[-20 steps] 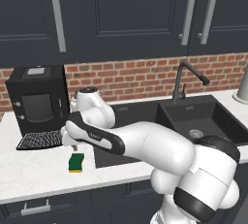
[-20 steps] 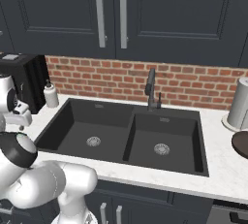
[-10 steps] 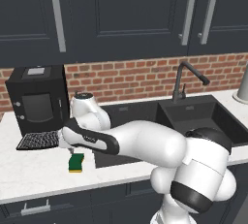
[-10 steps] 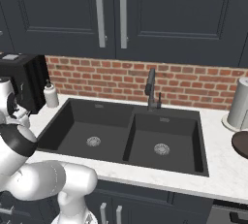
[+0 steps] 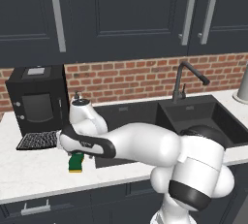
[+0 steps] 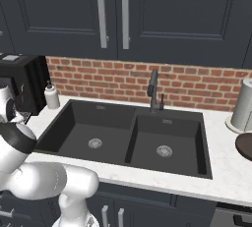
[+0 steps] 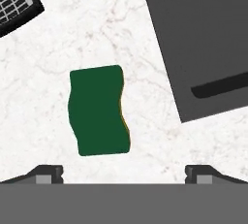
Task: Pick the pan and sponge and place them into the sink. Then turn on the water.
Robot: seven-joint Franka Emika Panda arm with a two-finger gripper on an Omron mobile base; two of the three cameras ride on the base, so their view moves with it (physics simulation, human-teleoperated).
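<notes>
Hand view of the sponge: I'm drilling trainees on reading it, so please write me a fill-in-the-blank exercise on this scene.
1. The sponge has a ____ top.
2. It lies on the white marble ____.
3. The tool above it is ____, and touches nothing.
4. Both basins of the black sink hold ____ objects.

Missing words: green; counter; open; no

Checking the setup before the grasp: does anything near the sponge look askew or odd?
Mostly fine. The sponge lies flat on the marble counter, clear of the sink, but left of centre between the open jaws and slightly skewed. Nothing looks spilled or damaged.
</notes>
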